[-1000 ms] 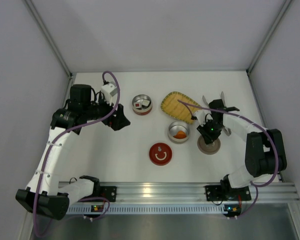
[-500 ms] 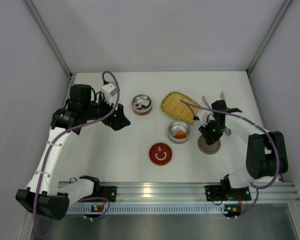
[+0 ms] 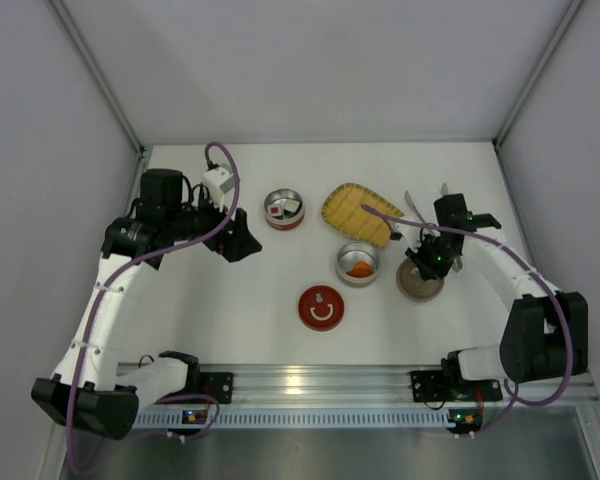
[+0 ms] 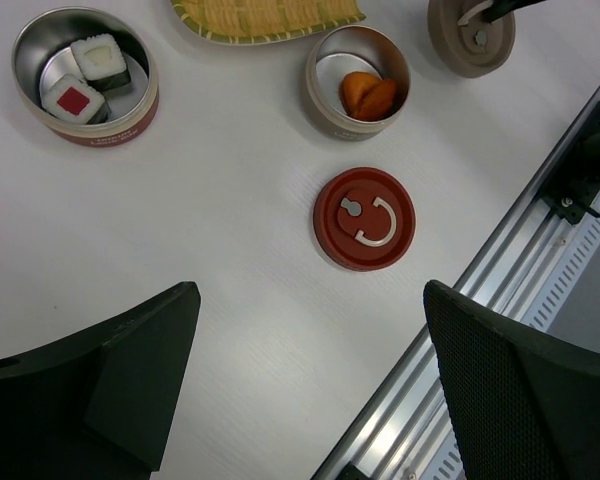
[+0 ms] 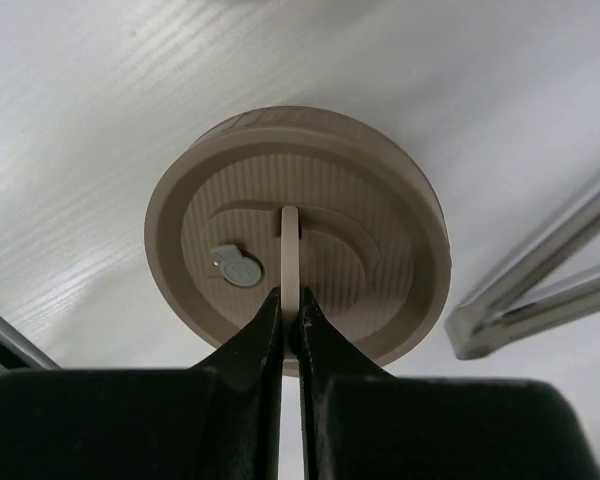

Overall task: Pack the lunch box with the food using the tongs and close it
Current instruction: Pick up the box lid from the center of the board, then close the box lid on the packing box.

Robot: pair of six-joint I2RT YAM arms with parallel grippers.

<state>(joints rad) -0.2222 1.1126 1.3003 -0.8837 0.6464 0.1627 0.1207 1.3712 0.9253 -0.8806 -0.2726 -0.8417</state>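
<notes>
Top view: the right gripper (image 3: 427,262) sits over the tan lid (image 3: 417,289), which is held raised off the surface (image 3: 280,330) just beside the silver tin (image 3: 358,264). The tongs (image 3: 410,205) lie on the surface behind that arm, not held. The step in hand appears to be lidding that tin, so the lid should be raised straight up before any sideways travel, to avoid dragging it into the tin. Left wrist view: the left gripper (image 4: 310,300) hangs spread wide and holds nothing. The white blocks (image 4: 102,58) lie in the red tin (image 4: 110,125), the orange chunks (image 4: 368,95) lie in the silver tin, and the red lid (image 4: 365,218) lies apart from both. Right wrist view: the right gripper is pressed together on the lid's thin upright handle (image 5: 290,235), pinching it. Such a narrow hold may let the lid swing. Slow motion is advised, with the lid centred and level over the rim before release.
</notes>
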